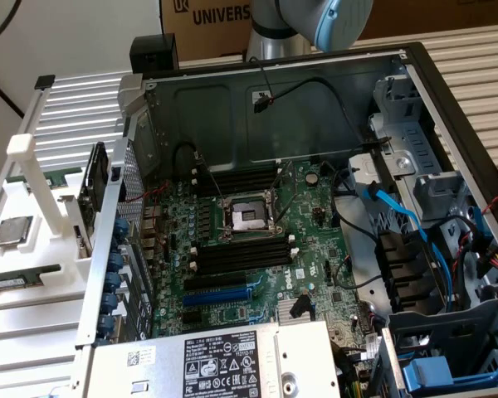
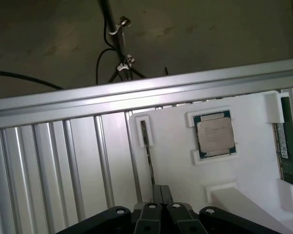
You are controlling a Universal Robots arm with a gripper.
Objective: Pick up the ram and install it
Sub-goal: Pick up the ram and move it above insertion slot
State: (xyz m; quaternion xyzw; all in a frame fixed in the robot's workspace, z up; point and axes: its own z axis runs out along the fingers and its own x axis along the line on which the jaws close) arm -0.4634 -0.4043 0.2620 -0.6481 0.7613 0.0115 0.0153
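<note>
Your end effector (image 2: pixel 161 196) is fully closed. The ram (image 2: pixel 284 141), a long narrow green stick with a white label, lies in the white holder (image 2: pixel 176 161) near the silver-topped processor (image 2: pixel 214 135)

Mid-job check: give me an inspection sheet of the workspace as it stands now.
Surface: ridged aluminium table, white holder on it.
Job's things: ram lying in the holder; motherboard slots look empty.
Clutter: processor chip in the holder.
Grippers: tool shut, holding nothing, by the holder.
Cables: blue cable inside the open case.
Surroundings: cardboard box behind the case.
</note>
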